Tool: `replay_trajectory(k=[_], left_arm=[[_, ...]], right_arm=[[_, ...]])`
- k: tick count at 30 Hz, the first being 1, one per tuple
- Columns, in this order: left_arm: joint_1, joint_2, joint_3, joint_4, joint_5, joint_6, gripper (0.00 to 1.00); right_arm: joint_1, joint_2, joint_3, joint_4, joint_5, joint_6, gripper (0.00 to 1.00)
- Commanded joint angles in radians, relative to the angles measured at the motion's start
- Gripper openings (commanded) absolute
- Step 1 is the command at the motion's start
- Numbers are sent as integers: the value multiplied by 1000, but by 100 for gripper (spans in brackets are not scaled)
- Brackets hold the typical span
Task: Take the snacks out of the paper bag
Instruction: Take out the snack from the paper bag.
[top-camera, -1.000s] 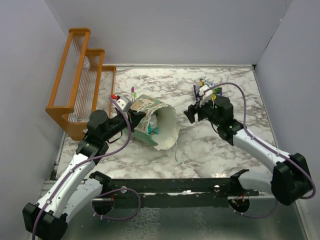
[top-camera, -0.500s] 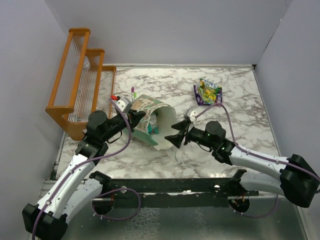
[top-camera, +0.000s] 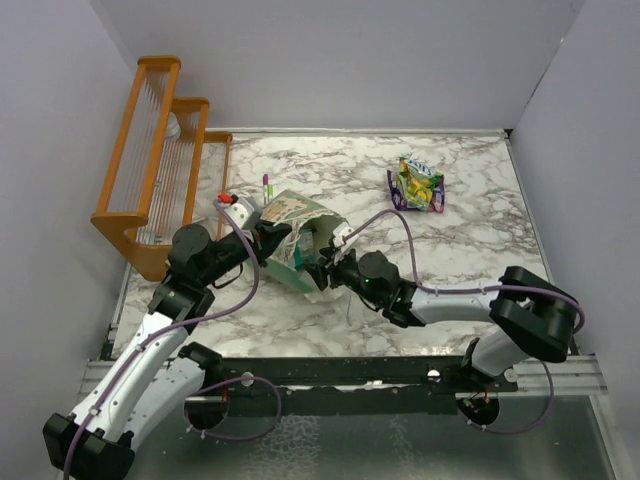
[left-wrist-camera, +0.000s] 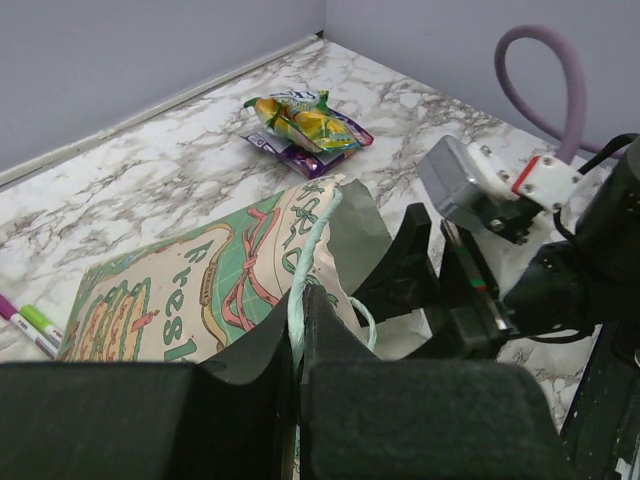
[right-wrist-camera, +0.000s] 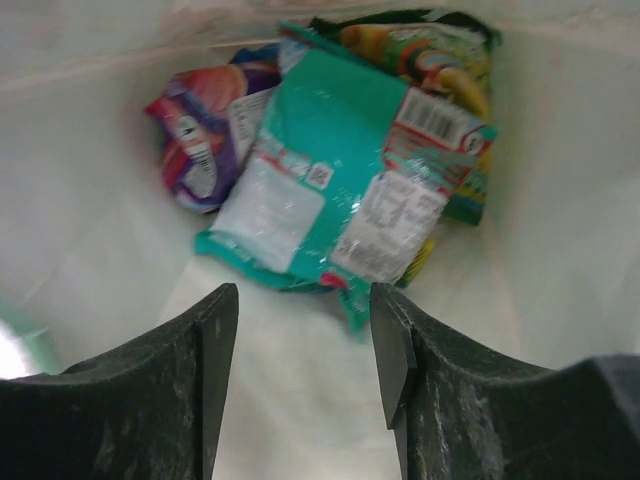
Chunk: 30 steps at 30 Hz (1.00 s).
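Observation:
The mint-green paper bag (top-camera: 296, 222) lies on its side, mouth to the right. My left gripper (top-camera: 280, 236) is shut on the bag's twisted handle, seen close in the left wrist view (left-wrist-camera: 298, 318). My right gripper (top-camera: 322, 266) is open and reaches into the bag's mouth. The right wrist view shows its open gripper (right-wrist-camera: 303, 340) just short of a teal packet (right-wrist-camera: 340, 195). A purple-red packet (right-wrist-camera: 205, 130) and a green-yellow packet (right-wrist-camera: 440, 60) lie behind it on the cream inside (right-wrist-camera: 90, 230). Two snacks (top-camera: 418, 184) lie stacked on the table at the far right.
An orange wooden rack (top-camera: 150, 170) stands at the back left. Two thin markers (top-camera: 266, 187) lie just behind the bag and also show in the left wrist view (left-wrist-camera: 30, 325). The right arm's cable (top-camera: 400, 225) arcs over the table.
My right gripper left the packets at the far right and swept left and down to the bag. Its open fingers are now inside the mouth. The left gripper has held still.

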Motion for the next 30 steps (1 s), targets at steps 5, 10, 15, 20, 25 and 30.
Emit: replay_trajectory(k=[5,10,15,20,25,30], left_arm=[[-1,-23,-14,52,74,-30,0],[-2,-12,-14,61,95,-38,0],[-2,6,-14,72,117,-50,0],[-1,11,-14,81,131,-53,0],[-2,14,-19,88,135,-61,0],[-1,13,-17,86,135,-62,0]], right_arm=[[9,154,72,123,138,-78,55],[9,229,114,149,132,-78,66],[9,308,164,168,143,-87,78],[8,389,208,189,164,-76,90],[7,451,251,163,193,-29,92],[8,509,289,137,239,-9,86]])
